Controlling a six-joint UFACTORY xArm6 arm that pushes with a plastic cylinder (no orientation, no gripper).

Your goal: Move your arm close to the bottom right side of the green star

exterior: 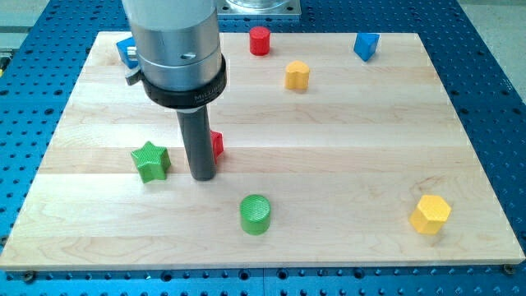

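Observation:
The green star [151, 160] lies on the wooden board [329, 148] at the view's left of centre. My tip [202, 176] rests on the board just to the right of the star and slightly below it, a small gap apart. A red block [217, 145] sits right behind the rod, mostly hidden by it, so its shape is unclear.
A green cylinder [256, 215] stands below and right of my tip. A yellow hexagonal block [431, 215] is at the bottom right. A red cylinder [260, 40], a yellow block [297, 75] and a blue block [366, 45] lie along the top. Another blue block [126, 49] is at the top left, partly hidden by the arm.

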